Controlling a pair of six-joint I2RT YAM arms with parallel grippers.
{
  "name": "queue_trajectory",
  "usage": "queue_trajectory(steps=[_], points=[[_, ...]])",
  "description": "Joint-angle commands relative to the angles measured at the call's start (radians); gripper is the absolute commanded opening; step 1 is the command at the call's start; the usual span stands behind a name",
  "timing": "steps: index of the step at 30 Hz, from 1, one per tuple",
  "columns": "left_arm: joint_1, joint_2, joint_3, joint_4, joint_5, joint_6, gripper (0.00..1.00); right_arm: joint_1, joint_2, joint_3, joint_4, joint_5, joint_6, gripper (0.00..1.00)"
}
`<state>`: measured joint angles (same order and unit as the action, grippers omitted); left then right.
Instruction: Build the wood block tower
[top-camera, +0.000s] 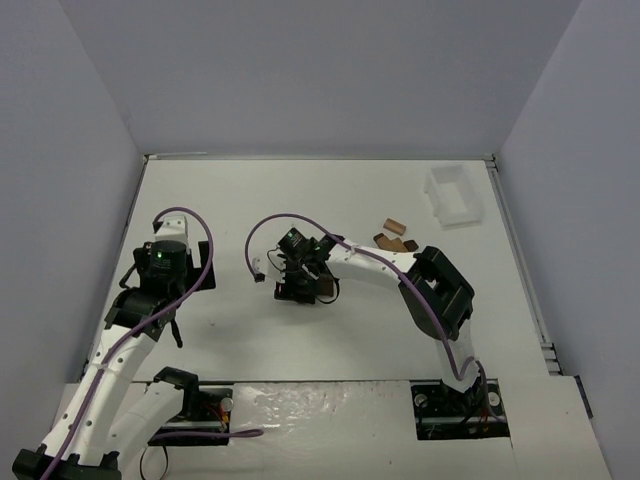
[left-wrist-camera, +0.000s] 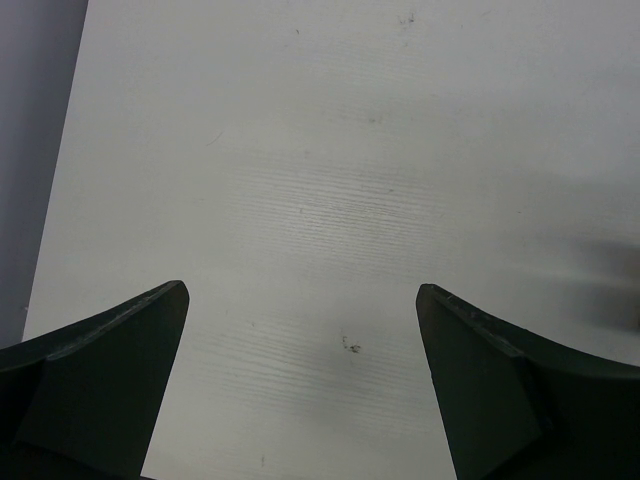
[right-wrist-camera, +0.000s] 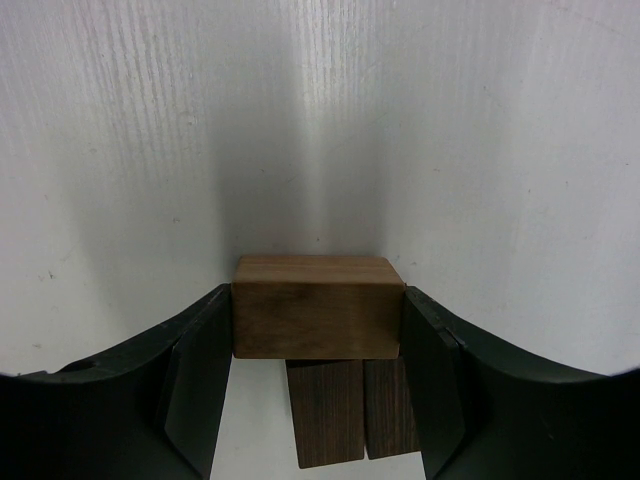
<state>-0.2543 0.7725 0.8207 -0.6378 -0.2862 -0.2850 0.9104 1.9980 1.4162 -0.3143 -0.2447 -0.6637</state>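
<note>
My right gripper (right-wrist-camera: 316, 335) is shut on a mid-brown wood block (right-wrist-camera: 316, 318), with a finger against each end. The block lies crosswise over two dark brown blocks (right-wrist-camera: 350, 410) that stand side by side on the white table; I cannot tell whether it touches them. In the top view the right gripper (top-camera: 303, 288) is at the table's middle and hides this stack. My left gripper (left-wrist-camera: 300, 380) is open and empty above bare table; in the top view it (top-camera: 174, 330) is at the left, far from the stack.
Several loose wood blocks (top-camera: 395, 236) lie right of the stack, behind the right forearm. A white tray (top-camera: 455, 194) stands at the back right. The left wall (left-wrist-camera: 35, 150) runs close by the left gripper.
</note>
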Motion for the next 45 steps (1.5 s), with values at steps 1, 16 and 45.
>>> queue_trajectory(steps=[1,16,45], points=[[0.000,0.008,0.009,0.055,0.000,-0.008,0.97,-0.004,-0.021,0.026,-0.005,-0.013,-0.031,0.35],[0.000,0.024,0.009,0.063,0.012,-0.003,0.97,-0.010,0.001,0.038,-0.005,0.013,-0.045,0.52],[0.000,0.033,0.010,0.063,0.087,0.000,0.97,-0.023,-0.150,0.091,-0.005,0.070,0.029,0.79]])
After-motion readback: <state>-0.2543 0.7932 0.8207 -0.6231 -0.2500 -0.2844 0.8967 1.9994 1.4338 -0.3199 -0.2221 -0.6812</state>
